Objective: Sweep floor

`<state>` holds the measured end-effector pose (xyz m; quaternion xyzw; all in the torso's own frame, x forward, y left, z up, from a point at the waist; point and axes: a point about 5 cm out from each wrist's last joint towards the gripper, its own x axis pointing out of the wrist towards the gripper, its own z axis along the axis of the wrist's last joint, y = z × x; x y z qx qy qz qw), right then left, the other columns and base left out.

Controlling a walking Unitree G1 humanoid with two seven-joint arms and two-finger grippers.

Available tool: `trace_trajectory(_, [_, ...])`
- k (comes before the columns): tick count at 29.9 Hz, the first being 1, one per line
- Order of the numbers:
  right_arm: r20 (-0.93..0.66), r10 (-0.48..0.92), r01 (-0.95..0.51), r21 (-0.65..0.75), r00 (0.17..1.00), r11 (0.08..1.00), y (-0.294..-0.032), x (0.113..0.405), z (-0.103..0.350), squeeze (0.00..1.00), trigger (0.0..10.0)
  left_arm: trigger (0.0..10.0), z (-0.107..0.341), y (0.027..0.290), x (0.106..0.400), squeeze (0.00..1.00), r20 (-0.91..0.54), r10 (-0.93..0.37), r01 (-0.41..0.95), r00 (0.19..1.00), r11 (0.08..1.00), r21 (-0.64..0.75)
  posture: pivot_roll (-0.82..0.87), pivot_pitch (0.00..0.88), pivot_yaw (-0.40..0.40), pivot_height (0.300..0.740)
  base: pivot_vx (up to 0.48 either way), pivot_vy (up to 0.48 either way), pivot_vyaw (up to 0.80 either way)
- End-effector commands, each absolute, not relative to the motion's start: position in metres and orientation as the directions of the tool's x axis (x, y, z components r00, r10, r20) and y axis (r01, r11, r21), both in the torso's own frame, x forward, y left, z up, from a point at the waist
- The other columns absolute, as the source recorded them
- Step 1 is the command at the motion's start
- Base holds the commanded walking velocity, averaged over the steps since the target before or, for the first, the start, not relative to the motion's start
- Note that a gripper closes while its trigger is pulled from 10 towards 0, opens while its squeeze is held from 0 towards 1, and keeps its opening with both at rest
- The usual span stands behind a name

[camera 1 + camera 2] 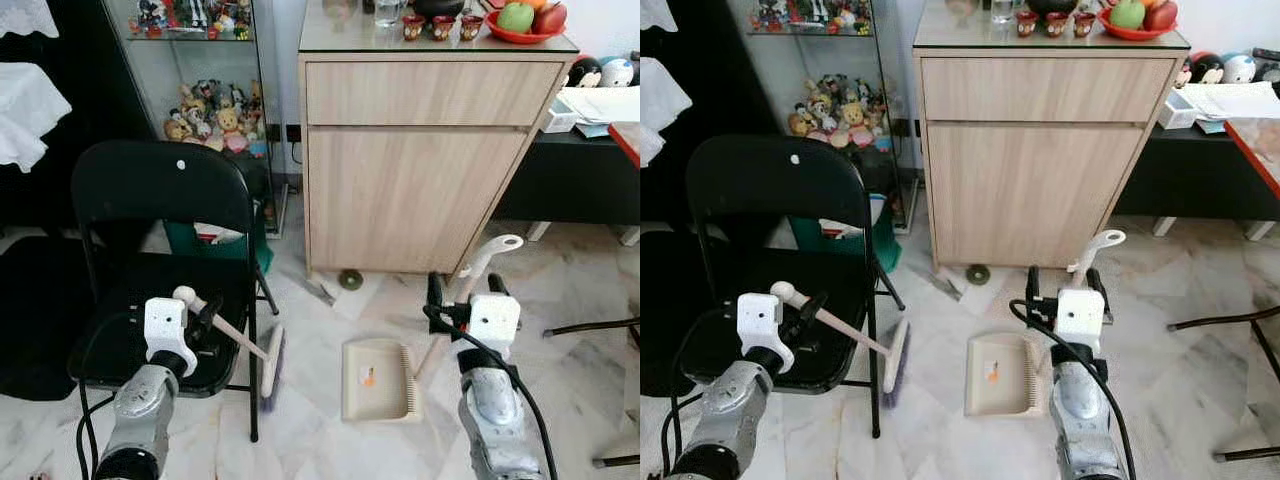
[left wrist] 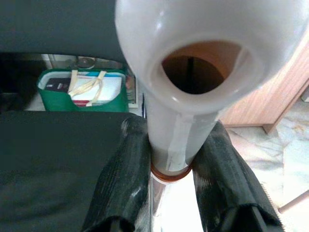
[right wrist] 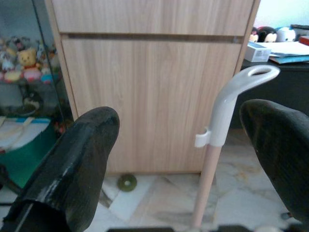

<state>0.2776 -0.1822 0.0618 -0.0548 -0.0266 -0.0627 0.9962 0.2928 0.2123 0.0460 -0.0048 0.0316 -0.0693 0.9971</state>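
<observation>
Gripping the broom handle [image 1: 225, 327] just below its rounded cap, my left gripper [image 1: 205, 322] sits at lower left of the frame, its jaws closed hard on the shaft, while the broom head [image 1: 271, 366] rests on the marble floor [image 1: 560, 290] just beside the folding chair [image 1: 160, 270]. My right gripper [image 1: 1068, 290], lower right of centre, has its jaws spread wide and holds nothing; the dustpan handle [image 3: 219, 140] stands between them, untouched. I judge the chief risk to be the broom: I hold it at the very top, so any stroke may lever it loose or knock the bristles against the chair leg. Closing the right jaws off-centre could tip the upright handle and shove the dustpan [image 1: 378, 378] askew. Farther up, mid-frame, a small round green object [image 1: 350, 279] and a pale scrap lie at the foot of the wooden cabinet [image 1: 420, 160]; what they are I cannot tell. The chair hides the floor beneath it, and the bristles are in plain view to the right of its leg.
</observation>
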Motion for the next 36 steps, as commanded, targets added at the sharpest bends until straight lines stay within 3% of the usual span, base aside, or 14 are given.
trace_trajectory(1, [0.048,-0.136,0.14,-0.095,0.99,0.986,-0.183,0.278,0.059,0.0,10.0,10.0,0.054,0.212,0.295,0.0,-0.025,-0.142,0.142,0.99,0.99,-0.001,-0.07,0.066,0.0,0.74,0.0,0.0,0.0])
trace_trajectory(14, [0.005,-0.126,0.126,-0.081,0.992,0.989,-0.179,0.274,0.048,0.0,10.0,10.0,0.054,0.213,0.294,0.0,-0.03,-0.152,0.152,0.988,0.988,0.02,-0.06,0.05,-0.001,0.74,0.0,0.0,0.0])
trace_trajectory(23, [0.007,-0.122,0.122,-0.074,0.993,0.99,-0.178,0.275,0.048,0.0,10.0,10.0,0.053,0.213,0.293,0.0,-0.033,-0.148,0.149,0.988,0.989,0.02,-0.06,0.061,-0.001,0.74,0.0,-0.368,0.0])
trace_trajectory(36, [0.009,-0.115,0.115,-0.075,0.993,0.991,-0.179,0.278,0.05,0.0,10.0,10.0,0.053,0.214,0.294,0.0,-0.038,-0.136,0.137,0.99,0.99,0.014,-0.06,0.071,-0.005,0.74,0.0,0.0,0.0])
